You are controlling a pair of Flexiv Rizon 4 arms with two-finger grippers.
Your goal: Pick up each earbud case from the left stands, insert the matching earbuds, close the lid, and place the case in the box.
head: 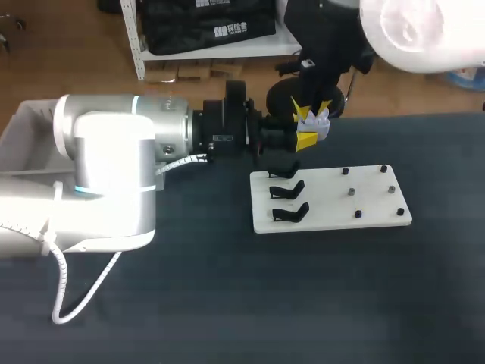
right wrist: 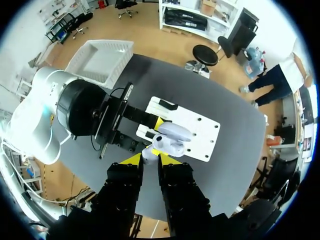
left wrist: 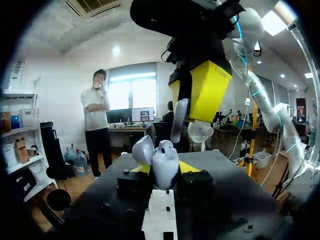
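Left end effector [left wrist: 165, 169] grips open case [left wrist: 161, 156] | right end effector [right wrist: 150, 160] pinches earbud [right wrist: 146, 153]

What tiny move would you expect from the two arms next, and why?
Probably the right end effector lowers its earbud straight down into the open case. The left end effector holds that case lid-up just beneath it, so only a short gap seems left.

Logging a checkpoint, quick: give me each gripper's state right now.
Left gripper: shut on the open earbud case.
Right gripper: shut on a white earbud, above that case.
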